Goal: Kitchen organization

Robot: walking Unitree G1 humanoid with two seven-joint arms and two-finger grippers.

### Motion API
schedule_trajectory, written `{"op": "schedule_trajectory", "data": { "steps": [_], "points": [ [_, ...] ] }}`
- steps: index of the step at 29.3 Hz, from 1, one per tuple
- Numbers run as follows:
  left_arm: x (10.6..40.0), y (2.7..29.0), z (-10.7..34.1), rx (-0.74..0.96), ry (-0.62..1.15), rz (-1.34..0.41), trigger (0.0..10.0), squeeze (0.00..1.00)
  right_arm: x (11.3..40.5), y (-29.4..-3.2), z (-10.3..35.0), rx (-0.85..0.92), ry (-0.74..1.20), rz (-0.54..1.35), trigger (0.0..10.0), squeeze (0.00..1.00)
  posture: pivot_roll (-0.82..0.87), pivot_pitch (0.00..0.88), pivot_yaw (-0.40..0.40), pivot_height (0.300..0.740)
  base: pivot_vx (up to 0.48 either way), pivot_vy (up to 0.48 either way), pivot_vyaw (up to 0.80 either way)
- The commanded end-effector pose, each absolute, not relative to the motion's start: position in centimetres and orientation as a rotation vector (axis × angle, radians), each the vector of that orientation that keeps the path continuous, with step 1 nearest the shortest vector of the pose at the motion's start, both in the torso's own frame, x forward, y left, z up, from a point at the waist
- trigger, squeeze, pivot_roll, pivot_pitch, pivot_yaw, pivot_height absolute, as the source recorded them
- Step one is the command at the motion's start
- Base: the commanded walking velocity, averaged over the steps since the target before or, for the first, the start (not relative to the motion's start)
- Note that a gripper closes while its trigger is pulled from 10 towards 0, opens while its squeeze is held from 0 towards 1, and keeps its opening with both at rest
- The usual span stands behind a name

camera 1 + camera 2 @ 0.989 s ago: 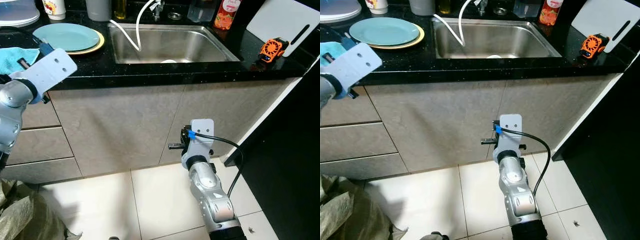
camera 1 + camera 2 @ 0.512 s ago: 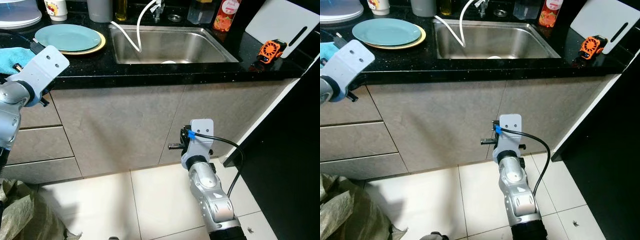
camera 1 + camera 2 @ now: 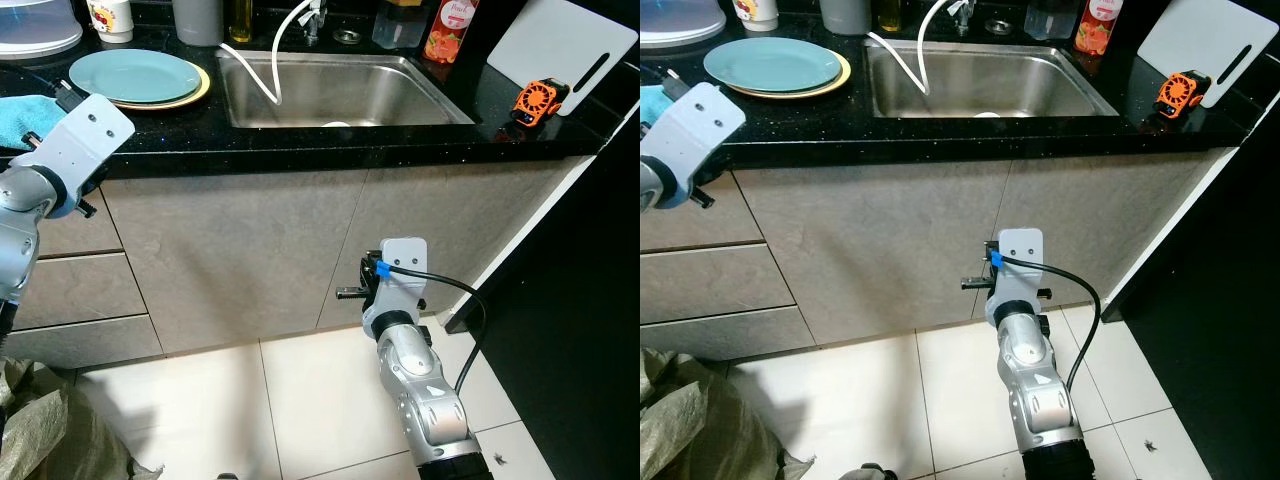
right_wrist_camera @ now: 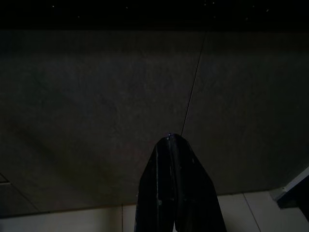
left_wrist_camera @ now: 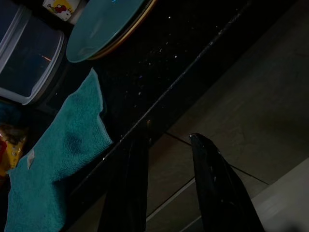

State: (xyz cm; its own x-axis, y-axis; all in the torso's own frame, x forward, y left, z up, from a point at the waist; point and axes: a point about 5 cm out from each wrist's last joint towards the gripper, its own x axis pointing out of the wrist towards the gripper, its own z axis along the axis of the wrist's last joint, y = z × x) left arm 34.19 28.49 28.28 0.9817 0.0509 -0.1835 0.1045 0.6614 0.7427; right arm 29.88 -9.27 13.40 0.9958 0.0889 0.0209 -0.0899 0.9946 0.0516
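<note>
The left gripper (image 5: 166,145) is hovering at the front edge of the black speckled stone countertop (image 3: 300,140), its 2 long black fingers (image 5: 212,183) standing apart with nothing between them. Just beyond the fingertips, across the counter edge, a teal terry cloth (image 5: 53,159) is lying flat on the stone, not touching the gripper. Farther out from the gripper past the cloth, a round teal plate (image 3: 135,74) is sitting stacked on a yellow-rimmed plate (image 3: 196,92), and a clear plastic lidded container (image 5: 26,58) is standing beside them. Below the fingers, grey drawer fronts (image 3: 80,290) are facing outward.

The right gripper (image 4: 175,145) is hanging low in front of the grey cabinet doors (image 3: 300,250), its 2 fingers pressed together and holding nothing, pointing at the seam between 2 door panels. Well above it, a stainless steel sink (image 3: 340,90) is set into the countertop, with a white curved hose (image 3: 265,60) dipping into the basin. Off to the right arm's side and high above this gripper, a small orange and black gadget (image 3: 535,100) is resting on the counter against a white cutting board (image 3: 570,45). A red-labelled bottle (image 3: 447,30) is standing behind the sink. Pale floor tiles (image 3: 300,400) are lying beneath the right arm.
</note>
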Motion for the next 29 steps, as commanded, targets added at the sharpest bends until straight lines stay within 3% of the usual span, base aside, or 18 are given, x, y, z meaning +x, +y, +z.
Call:
{"op": "schedule_trajectory", "data": {
  "steps": [1, 29],
  "points": [
    [34.29, 28.12, 27.46, 0.831, 0.207, -0.056, 10.0, 0.0, 29.66, -9.3, 12.94, 0.064, 0.003, 0.081, 10.0, 0.0, 0.25, 0.097, -0.078, 0.74, 0.0, 0.0, 0.0],
    [34.93, 28.72, 26.66, 0.827, 0.218, -0.049, 10.0, 0.0, 29.84, -9.19, 12.68, 0.052, 0.006, 0.095, 10.0, 0.0, 0.27, 0.067, -0.083, 0.74, 0.0, 0.0, 0.0]
  ]
}}
